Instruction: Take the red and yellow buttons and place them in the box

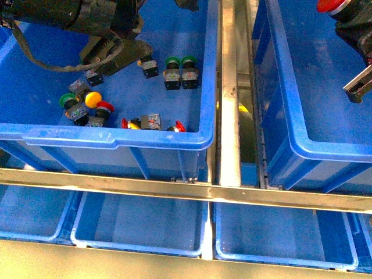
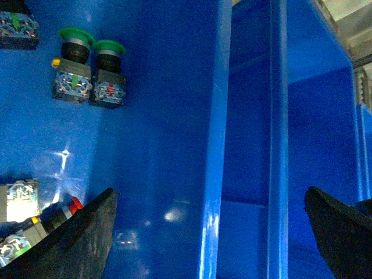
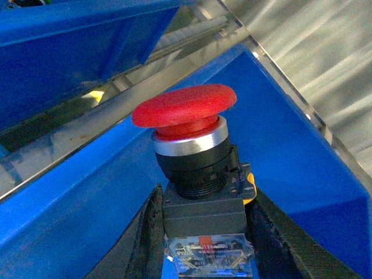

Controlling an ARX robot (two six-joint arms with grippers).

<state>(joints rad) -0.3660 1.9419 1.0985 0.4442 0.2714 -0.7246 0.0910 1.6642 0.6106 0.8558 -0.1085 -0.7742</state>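
A red button point(image 3: 185, 107) with a wide domed cap stands upright between the fingers of my right gripper point(image 3: 203, 232), which is shut on its grey body. In the front view that red button point(image 1: 332, 5) hangs at the top right, over the box point(image 1: 302, 148). More buttons lie in the left crate point(image 1: 116, 139): a yellow button point(image 1: 93, 99), a red one point(image 1: 105, 107) beside it, and another red one point(image 1: 179, 126) by the near wall. My left gripper point(image 2: 209, 232) is open above that crate's floor, with a red cap point(image 2: 74, 203) near one finger.
Green-capped switches point(image 1: 181, 61) lie in a pair further back in the left crate, and one more point(image 1: 68, 100) sits beside the yellow button. A metal rail point(image 1: 229, 87) runs between the two crates. Below a metal bar point(image 1: 186, 189) sit lower blue bins point(image 1: 139, 226).
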